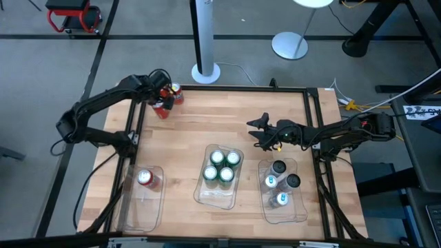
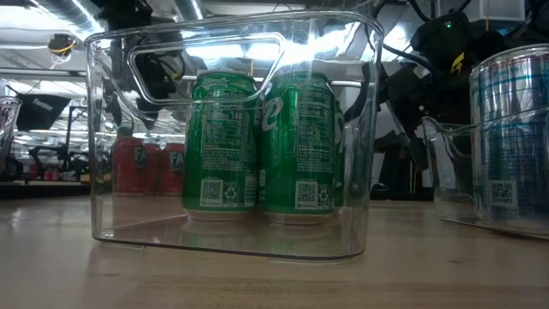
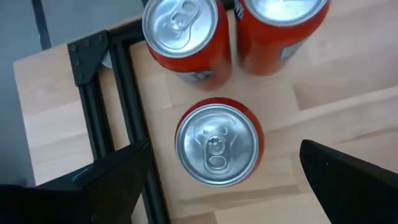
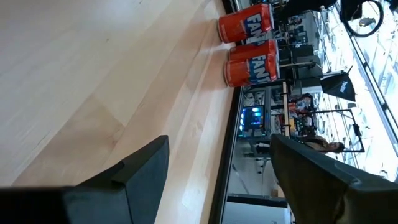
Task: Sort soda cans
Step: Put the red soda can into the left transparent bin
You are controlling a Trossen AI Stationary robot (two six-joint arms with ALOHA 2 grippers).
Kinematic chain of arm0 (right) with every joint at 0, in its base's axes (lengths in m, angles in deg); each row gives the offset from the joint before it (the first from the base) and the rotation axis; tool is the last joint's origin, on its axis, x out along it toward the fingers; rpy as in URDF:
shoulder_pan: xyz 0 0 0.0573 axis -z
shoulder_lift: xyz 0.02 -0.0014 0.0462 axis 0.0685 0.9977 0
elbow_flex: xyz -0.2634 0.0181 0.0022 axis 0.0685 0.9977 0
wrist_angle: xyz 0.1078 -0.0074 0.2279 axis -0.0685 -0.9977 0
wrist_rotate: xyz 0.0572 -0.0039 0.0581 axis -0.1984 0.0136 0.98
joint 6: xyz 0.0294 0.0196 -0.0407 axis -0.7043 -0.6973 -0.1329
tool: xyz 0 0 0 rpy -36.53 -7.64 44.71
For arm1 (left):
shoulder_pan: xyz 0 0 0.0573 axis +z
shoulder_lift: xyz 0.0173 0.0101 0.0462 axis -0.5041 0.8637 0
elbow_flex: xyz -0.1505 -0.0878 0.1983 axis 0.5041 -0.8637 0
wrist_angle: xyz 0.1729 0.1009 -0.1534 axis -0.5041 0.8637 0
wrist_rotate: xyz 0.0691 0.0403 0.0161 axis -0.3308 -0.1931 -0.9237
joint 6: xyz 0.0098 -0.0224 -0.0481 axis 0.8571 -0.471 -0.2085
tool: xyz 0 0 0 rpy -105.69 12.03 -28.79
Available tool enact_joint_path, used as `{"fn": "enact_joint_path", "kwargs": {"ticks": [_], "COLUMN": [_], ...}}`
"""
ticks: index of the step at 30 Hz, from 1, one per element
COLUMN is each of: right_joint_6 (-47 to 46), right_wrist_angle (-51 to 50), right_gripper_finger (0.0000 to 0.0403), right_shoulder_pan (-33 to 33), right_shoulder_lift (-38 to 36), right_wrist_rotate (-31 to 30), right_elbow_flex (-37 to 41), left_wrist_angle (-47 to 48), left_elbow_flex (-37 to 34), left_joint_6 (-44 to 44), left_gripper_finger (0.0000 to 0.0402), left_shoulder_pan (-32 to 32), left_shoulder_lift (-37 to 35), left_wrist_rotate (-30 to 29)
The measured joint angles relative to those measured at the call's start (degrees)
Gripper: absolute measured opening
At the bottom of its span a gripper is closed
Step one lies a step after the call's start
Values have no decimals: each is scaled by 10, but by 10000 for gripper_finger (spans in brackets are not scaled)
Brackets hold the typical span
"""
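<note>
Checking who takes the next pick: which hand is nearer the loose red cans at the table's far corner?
Left. The left hand hangs open right over the red cans; the right hand is mid-table, well away.

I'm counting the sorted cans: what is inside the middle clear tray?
Four green cans stand upright in the middle tray, packed together. The low view shows only two; the others are hidden behind them.

I see a light wooden table (image 1: 186,138) edged by a black metal frame (image 1: 241,88). Three clear plastic trays sit along its near side: the left tray (image 1: 131,213), the middle tray (image 1: 207,196) and the right tray (image 1: 298,213). On the grey floor beyond stands a white pole (image 1: 204,34), with a round white base (image 1: 289,45) near it.
</note>
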Motion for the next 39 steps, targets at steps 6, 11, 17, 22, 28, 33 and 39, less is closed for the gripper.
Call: {"fn": "enact_joint_path", "kwargs": {"ticks": [6,11,17,22,28,33,39], "right_joint_6": [-4,-6,-5,-5,-6,-6,-6], "right_wrist_angle": [-9,-12,-12,-13,-13,-14,-14], "right_gripper_finger": [278,278,278,278,278,278,278], "right_shoulder_pan": [0,0,0,0,0,0,0], "right_shoulder_lift": [0,0,0,0,0,0,0], "right_wrist_rotate": [0,0,0,0,0,0,0], "right_elbow_flex": [0,0,0,0,0,0,0], "left_wrist_angle": [-1,-3,-10,-13,-15,-15,-14], "left_elbow_flex": [0,0,0,0,0,0,0], "left_joint_6": [17,22,23,23,23,23,30], "left_gripper_finger": [396,396,396,396,396,396,395], "left_shoulder_pan": [29,42,47,53,60,64,64], "left_shoulder_lift": [19,36,61,91,123,134,134], "left_wrist_rotate": [34,39,44,44,54,54,54]}}
